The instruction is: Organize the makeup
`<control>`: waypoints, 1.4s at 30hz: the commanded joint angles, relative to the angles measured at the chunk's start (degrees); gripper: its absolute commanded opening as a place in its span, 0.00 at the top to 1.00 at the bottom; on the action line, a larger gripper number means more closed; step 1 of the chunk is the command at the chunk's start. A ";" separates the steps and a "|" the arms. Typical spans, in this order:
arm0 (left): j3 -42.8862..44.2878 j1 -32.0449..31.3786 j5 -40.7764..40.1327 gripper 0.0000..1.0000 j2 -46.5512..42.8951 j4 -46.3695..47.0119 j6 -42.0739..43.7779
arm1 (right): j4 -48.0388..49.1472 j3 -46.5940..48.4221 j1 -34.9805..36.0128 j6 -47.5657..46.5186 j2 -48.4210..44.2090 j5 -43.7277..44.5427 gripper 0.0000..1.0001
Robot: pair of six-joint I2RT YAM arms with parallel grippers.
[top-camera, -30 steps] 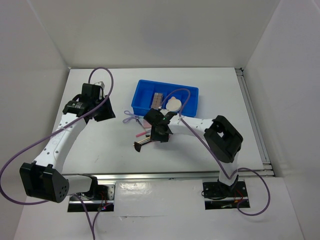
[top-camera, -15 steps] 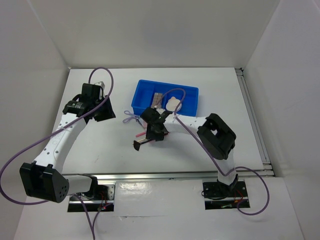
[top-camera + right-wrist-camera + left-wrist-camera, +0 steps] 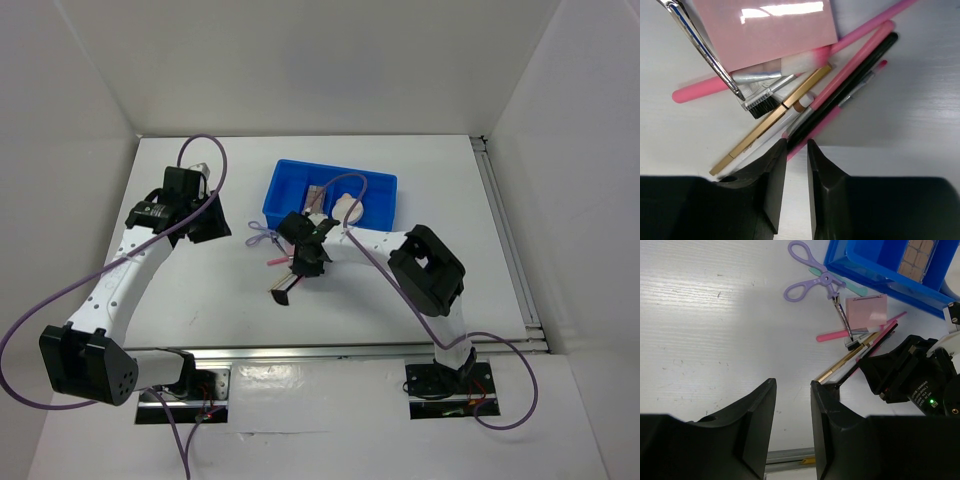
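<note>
Right wrist view: pincer at the stick pile, sorting barely begun

Only 2 pieces are sitting in the blue tray so far: the brown-pink palette and the cream puff. Everything else in sight is lying loose on the counter, so by my reading most of the job is waiting to be done.

The right pincer is hanging low over the pile of thin sticks. Its fingers are standing nearly together with a slim gap, and the near ends of 2 sticks are reaching right up to that gap. I cannot tell whether anything is being pinched. The sticks are fanning away ahead of the fingertips and to their right, while a gold stick is running ahead to their left. The pink pad is lying farther ahead, overlapping the pile's far end, and a thin silver tool is crossing the pad's corner.

The left pincer is idling released, with nothing between its fingers. The stick pile is lying off to its right, apart from it.
</note>
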 commanded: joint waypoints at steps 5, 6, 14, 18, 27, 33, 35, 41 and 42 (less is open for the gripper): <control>-0.57 0.42 1.40 0.53 -1.08 0.90 1.00 | -3.50 -0.55 -0.38 0.95 -1.75 3.52 0.79; -0.57 0.42 1.40 0.53 -1.08 1.42 1.00 | -4.11 -1.07 -0.38 0.95 -1.75 4.04 0.82; -0.57 0.42 1.92 0.53 -0.56 1.43 1.00 | -6.23 -5.02 -0.38 0.95 -5.70 6.51 0.91; -0.57 0.42 1.92 0.53 -0.55 1.43 1.00 | -7.37 -6.26 -0.38 -0.36 -7.99 6.51 0.91; -0.57 0.42 2.45 0.53 -0.55 1.43 1.00 | -8.78 -4.95 -0.38 -4.32 -8.52 4.41 0.78; -0.57 0.42 2.45 0.53 -0.02 1.43 1.00 | -5.88 -4.41 -0.38 -5.55 -7.47 1.42 0.75; -0.57 0.42 2.45 0.53 -0.02 1.43 1.00 | -5.88 -4.41 -0.38 -5.55 -6.68 0.80 0.75; -1.10 0.42 2.45 0.53 -0.02 1.43 1.00 | -4.65 -5.02 -0.38 -6.17 -3.95 -0.87 0.74; -1.10 0.42 2.45 0.53 -0.02 1.43 1.00 | -3.86 -5.03 -0.38 -6.17 -3.42 -0.87 0.74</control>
